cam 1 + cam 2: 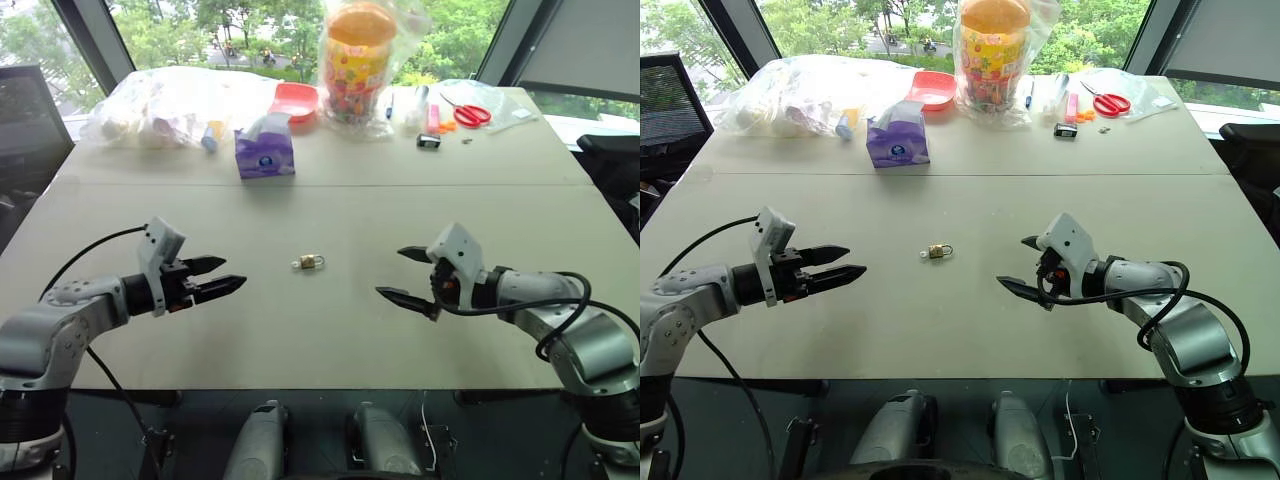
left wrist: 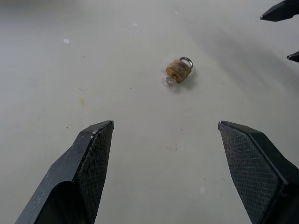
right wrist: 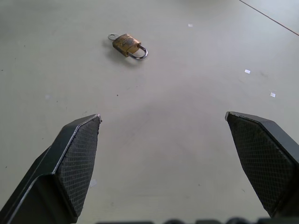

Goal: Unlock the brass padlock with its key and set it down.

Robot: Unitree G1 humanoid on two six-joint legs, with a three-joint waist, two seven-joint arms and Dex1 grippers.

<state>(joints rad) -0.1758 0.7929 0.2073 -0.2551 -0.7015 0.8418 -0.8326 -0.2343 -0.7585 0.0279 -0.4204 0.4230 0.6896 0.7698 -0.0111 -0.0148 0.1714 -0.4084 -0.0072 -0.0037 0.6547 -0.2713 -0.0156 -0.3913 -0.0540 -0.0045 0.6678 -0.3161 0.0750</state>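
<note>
A wide pale table (image 1: 330, 330) fills the room before the windows. The left gripper (image 1: 221, 276) and right gripper (image 1: 406, 273) hover apart, both spread wide and empty. Between them lies the brass padlock (image 1: 311, 262), flat, shackle pointing right. The key (image 1: 298, 264) at its left end is barely discernible.

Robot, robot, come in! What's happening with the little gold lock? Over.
Both grippers, left gripper and right gripper, open, empty. Brass padlock lies between them, key in. Path clear.
</note>
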